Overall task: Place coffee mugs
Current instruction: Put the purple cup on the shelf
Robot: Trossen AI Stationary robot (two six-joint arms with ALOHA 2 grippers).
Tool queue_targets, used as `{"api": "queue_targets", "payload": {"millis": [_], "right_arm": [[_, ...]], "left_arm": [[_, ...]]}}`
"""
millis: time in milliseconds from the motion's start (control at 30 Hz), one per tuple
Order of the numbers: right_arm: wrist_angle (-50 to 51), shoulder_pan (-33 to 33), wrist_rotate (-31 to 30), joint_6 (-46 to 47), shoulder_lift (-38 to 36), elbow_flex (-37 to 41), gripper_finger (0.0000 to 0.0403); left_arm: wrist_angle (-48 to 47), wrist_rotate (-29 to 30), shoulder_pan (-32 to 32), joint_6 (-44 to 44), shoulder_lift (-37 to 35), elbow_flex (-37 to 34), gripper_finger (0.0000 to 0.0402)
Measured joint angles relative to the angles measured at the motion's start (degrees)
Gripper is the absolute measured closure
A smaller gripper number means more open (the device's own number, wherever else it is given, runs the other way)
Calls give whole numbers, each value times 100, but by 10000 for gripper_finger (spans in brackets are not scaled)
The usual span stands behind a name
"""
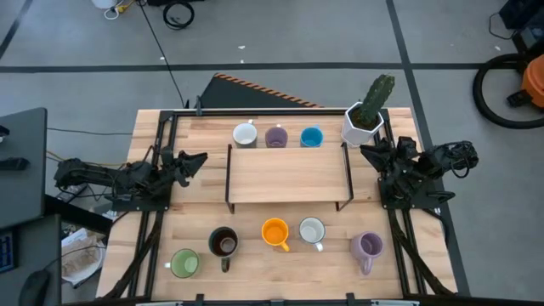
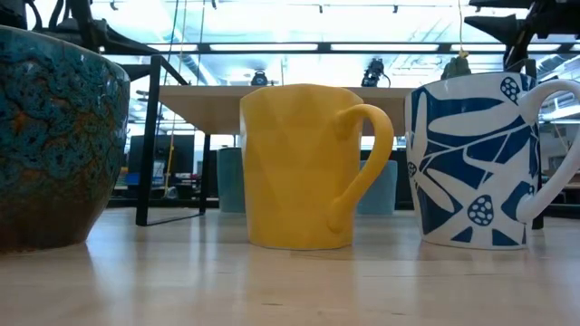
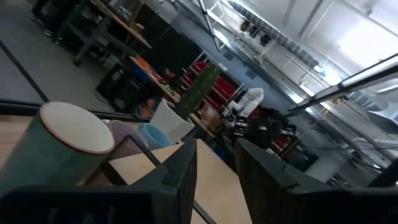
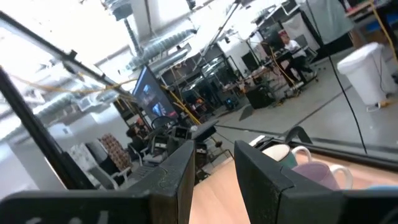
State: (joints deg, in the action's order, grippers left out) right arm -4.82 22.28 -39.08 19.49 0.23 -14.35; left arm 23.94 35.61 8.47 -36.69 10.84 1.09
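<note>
Both arms are waiting at the ends of the shelf (image 1: 289, 174). Five mugs are sitting before it, three behind. The left gripper (image 1: 197, 159) (fingers slightly parted, empty) is lying nearest the white mug (image 1: 245, 134) behind; the right gripper (image 1: 371, 153), likewise parted, is facing inward.

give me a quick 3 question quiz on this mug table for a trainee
1. True or false: the orange mug stands on the raised wooden shelf.
2. How many mugs stand in the far row behind the shelf, beside the cactus planter?
3. Which mug in the near row is nearest the right gripper? A) green mug B) dark mug C) lavender mug

Key: 1. False, it stands on the table in front of the shelf. 2. Three: white, purple, blue. 3. C.
</note>
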Motion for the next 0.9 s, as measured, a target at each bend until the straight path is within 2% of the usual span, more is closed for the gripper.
{"api": "queue_targets", "payload": {"millis": [133,267,400,700,900], "right_arm": [[14,0,79,-88,81,0,282],[35,0,779,-448,223,-120,282],[161,0,820,-598,635,-447,282],[1080,0,575,-631,2473,-1564,282],[1933,0,599,-542,3685,-2468,282]], "left_arm": [[1,86,0,0,1,-1,285],[-6,324,0,25,1,-1,285],[-19,516,-1,-1,1,-1,285],[-30,389,0,932,3,-1,285],[-72,-280,0,1525,3,115,285]]}}
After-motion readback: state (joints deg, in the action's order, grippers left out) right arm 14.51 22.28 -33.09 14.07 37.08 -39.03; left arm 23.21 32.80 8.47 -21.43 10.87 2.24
